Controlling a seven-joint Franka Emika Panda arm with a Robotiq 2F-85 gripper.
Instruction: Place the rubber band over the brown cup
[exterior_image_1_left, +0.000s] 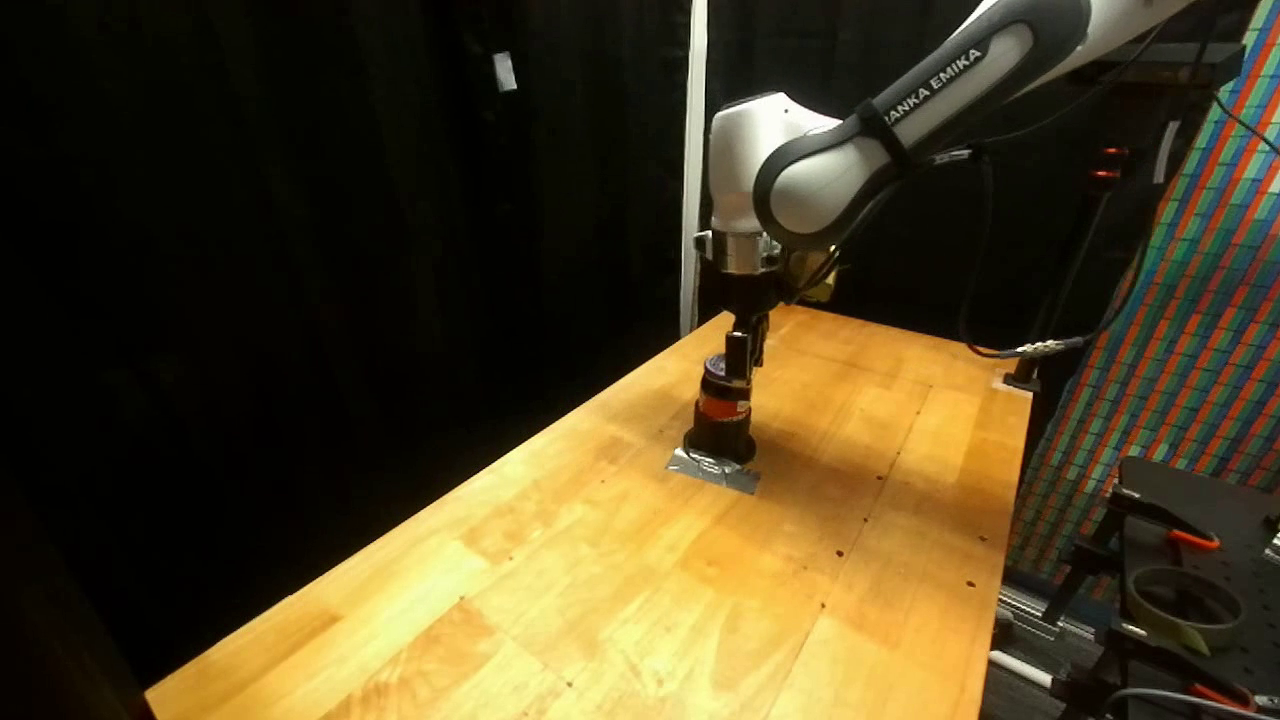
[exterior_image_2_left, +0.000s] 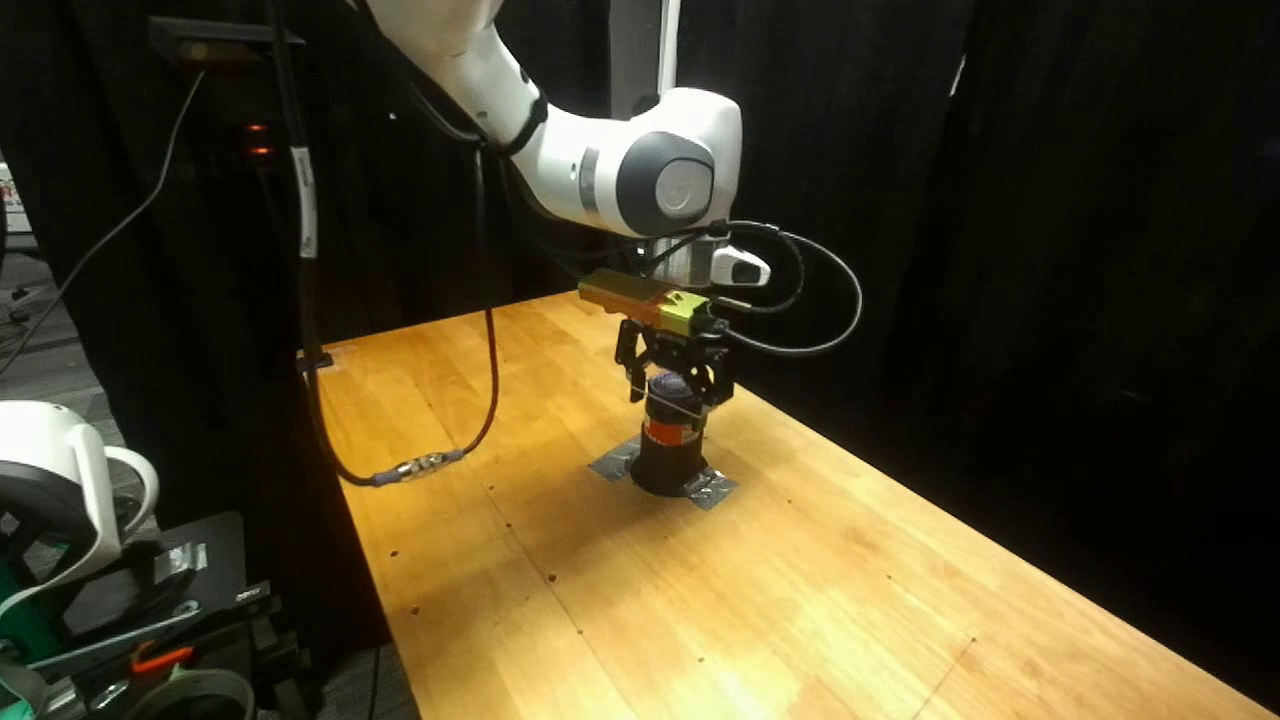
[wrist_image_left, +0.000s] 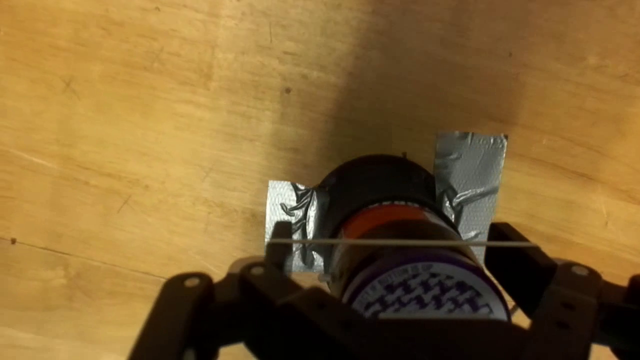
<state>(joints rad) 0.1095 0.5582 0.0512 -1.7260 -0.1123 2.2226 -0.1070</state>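
Wrist view: your gripper (wrist_image_left: 391, 243) is spread wide, with fingers (wrist_image_left: 280, 260) to either side of the brown cup (wrist_image_left: 417, 270), and the rubber band (wrist_image_left: 350, 242) is pulled into a thin straight line from tip to tip. From there it cuts across the cup between the orange stripe and the purple-and-white top, but I can't tell if it's touching. Your cup sits in a black base (wrist_image_left: 375, 175), grey tape (wrist_image_left: 470, 170) on two sides of it, on the wooden table (wrist_image_left: 150, 125). In an exterior view, your arm (exterior_image_1_left: 745, 165) aims the gripper pretty much straight down right at the cup's upper part, black curtain (exterior_image_1_left: 350, 250) behind. In an exterior view, below that gold-coloured box (exterior_image_2_left: 640, 298), you can see the cup upright between the parted fingertips; whether either one touches it, can't say.
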